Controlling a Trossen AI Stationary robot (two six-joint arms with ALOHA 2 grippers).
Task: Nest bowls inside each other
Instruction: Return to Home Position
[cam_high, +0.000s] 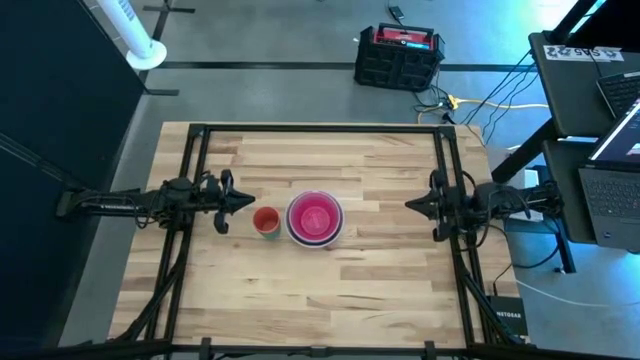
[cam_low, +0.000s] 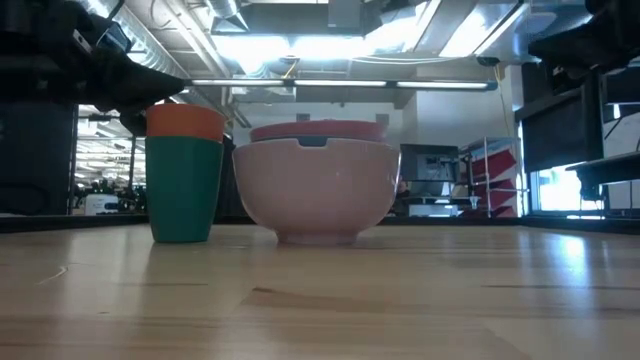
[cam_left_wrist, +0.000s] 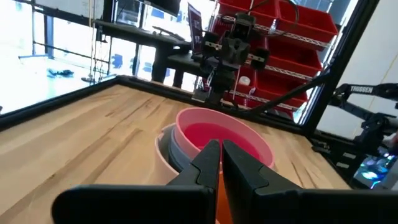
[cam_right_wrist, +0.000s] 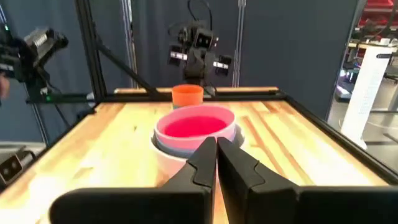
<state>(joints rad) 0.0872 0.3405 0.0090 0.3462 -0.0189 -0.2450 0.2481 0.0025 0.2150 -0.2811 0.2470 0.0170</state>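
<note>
The bowls (cam_high: 315, 219) stand nested in one stack at the table's middle: a pale pink bowl (cam_low: 316, 190) outermost with its base on the wood, a grey-blue rim (cam_left_wrist: 172, 147) inside it and a magenta bowl (cam_right_wrist: 196, 126) on top. My left gripper (cam_high: 250, 202) is shut at the table's left side, pointing level toward the stack. My right gripper (cam_high: 408, 205) is shut at the right side, also pointing toward it. Neither touches anything.
An orange cup nested in a green cup (cam_low: 185, 175) stands just left of the bowls, close to my left gripper's tip. Black frame rails (cam_high: 190, 230) run along the table's left and right sides. Bare wood lies near and far of the stack.
</note>
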